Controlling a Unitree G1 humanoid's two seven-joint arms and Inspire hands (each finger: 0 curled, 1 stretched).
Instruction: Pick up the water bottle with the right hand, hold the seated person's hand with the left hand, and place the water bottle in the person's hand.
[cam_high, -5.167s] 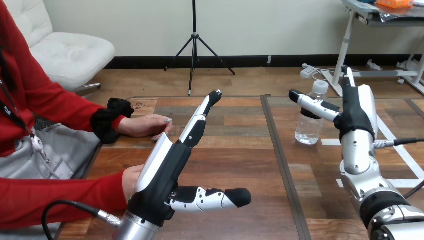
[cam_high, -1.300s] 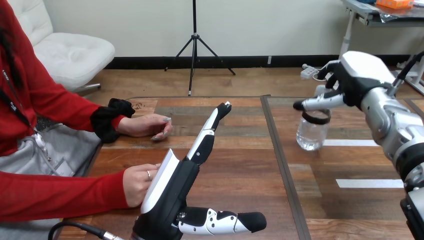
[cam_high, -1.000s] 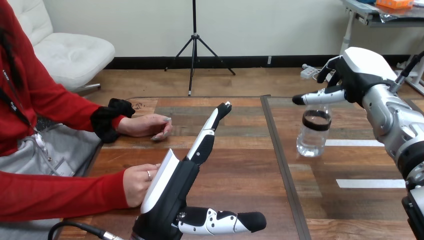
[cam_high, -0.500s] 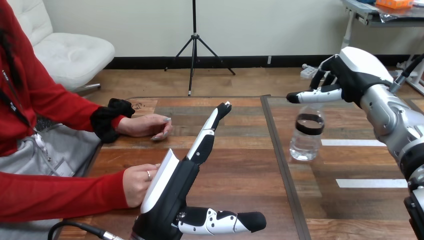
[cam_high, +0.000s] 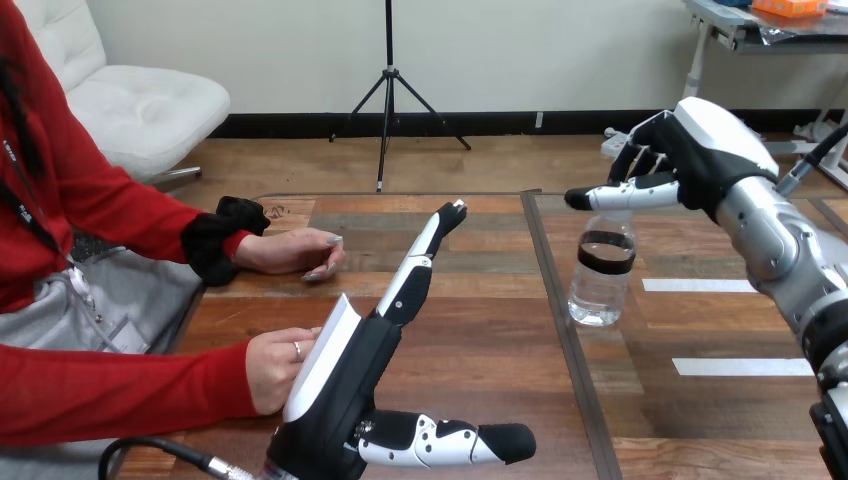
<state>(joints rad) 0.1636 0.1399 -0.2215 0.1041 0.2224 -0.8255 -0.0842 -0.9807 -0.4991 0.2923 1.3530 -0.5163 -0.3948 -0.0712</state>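
Head view: the robot's right hand (cam_high: 690, 160), black with white shells, is over the far right part of the brown wooden tabletop (cam_high: 480, 340). Its fingers are curled down round the top of a clear plastic water bottle (cam_high: 598, 285) with a dark band below its neck, and its thumb points left. The bottle is upright under the hand, just right of the dark seam (cam_high: 560, 330) that runs from the far edge to the near edge. I cannot tell whether its base touches the wood. 2 white tape strips (cam_high: 690, 285) lie well right of it. The left hand (cam_high: 345, 385) stands on edge near the near edge, fingers straight and pointing to the far edge, thumb stretched to the right, holding nothing. The person's hand at the near left edge (cam_high: 272, 368) is loosely curled just beside its white back; contact is unclear. The person's other hand (cam_high: 295, 252) rests loosely curled by the far left edge.
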